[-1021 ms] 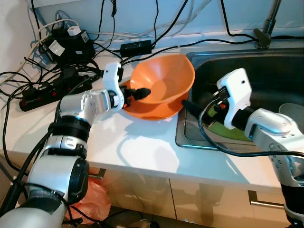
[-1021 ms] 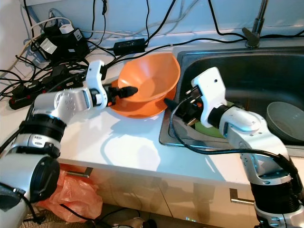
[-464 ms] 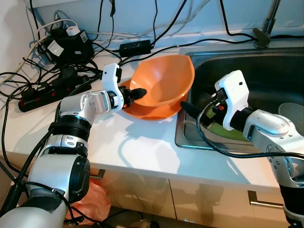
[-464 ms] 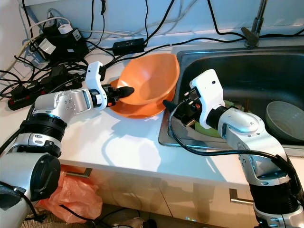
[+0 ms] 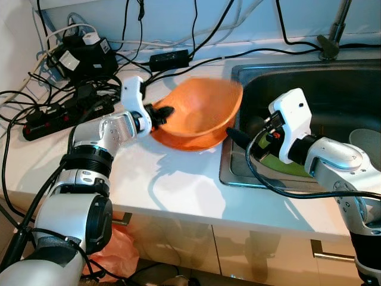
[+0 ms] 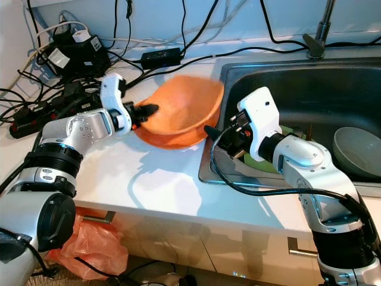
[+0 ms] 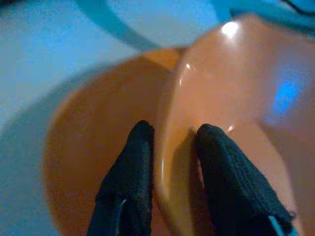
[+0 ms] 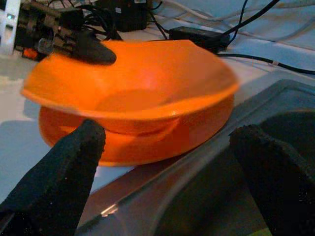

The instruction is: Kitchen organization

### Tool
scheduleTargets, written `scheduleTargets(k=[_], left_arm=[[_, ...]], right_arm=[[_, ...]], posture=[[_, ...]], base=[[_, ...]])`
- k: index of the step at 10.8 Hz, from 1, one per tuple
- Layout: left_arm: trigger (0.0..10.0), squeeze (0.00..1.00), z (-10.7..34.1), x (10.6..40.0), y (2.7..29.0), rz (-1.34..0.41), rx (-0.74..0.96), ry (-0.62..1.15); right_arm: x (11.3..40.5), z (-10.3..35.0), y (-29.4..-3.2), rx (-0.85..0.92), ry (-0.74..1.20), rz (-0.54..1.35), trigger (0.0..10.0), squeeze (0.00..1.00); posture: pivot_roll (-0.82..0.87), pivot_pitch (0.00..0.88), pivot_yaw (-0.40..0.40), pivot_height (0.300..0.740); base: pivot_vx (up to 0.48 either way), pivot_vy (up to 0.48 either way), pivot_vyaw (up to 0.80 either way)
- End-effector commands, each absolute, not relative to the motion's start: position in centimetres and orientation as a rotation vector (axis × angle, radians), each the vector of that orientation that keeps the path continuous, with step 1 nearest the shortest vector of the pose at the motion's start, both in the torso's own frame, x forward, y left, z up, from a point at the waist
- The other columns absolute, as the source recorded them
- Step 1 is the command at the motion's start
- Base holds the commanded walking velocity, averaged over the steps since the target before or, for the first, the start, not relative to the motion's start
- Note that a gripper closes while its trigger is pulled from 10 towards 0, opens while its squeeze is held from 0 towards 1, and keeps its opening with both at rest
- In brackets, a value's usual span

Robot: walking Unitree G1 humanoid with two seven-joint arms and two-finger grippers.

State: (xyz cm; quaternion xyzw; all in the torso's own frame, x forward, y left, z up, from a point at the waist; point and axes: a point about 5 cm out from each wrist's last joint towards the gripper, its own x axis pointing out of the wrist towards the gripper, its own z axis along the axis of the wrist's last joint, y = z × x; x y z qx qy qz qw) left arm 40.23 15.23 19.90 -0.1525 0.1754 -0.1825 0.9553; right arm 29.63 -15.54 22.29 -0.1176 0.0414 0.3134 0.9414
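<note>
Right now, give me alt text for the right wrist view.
Two stacked orange bowls sit on the white counter beside the sink, framed by the open right gripper. The left gripper pinches the upper bowl's far rim.

- A white counter (image 5: 178, 185) carries a tangle of black cables (image 5: 36, 95) at its back left corner.
- A black power strip (image 5: 56, 116) lies near the counter's left edge, with plugs in it.
- A black box with white plugs (image 5: 83, 50) sits at the back left corner, against the wall.
- A small black power adapter (image 5: 169, 58) lies along the counter's back edge.
- A tap stem (image 5: 333, 36) rises at the back edge, right of the middle.
- An orange plastic bag (image 5: 116, 250) lies on the floor below the counter's front edge.
- Cabinet handles (image 5: 333, 253) show under the front edge.
</note>
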Motion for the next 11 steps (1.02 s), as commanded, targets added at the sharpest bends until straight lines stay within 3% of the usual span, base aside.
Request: scheduleTargets(k=[1,4,7,11], left_arm=[[0.0,0.0,19.9,40.3,16.5,-0.299,-0.275,0.343],[0.0,0.0,21.0,40.7,17.0,-0.224,-0.246,0.224],[0.0,0.0,23.6,40.5,16.4,-0.228,-0.124,-0.076],[0.0,0.0,25.4,39.0,14.5,-0.3,-0.075,-0.375]], right_arm=[[29.5,22.4,-15.2,-0.242,0.072,0.665,10.0,0.0],[29.7,22.5,-15.2,-0.242,0.067,0.66,10.0,0.0],[30.2,22.6,-15.5,-0.207,0.05,0.613,10.0,0.0],[31.5,22.9,-15.4,0.041,0.02,0.537,10.0,0.0]], posture=[[0.09,0.058,0.215,0.74],[0.09,0.056,0.214,0.74],[0.09,0.053,0.211,0.74],[0.09,0.05,0.201,0.74]], base=[[0.0,0.0,0.0],[0.0,0.0,0.0],[0.0,0.0,0.0],[0.0,0.0,0.0]])
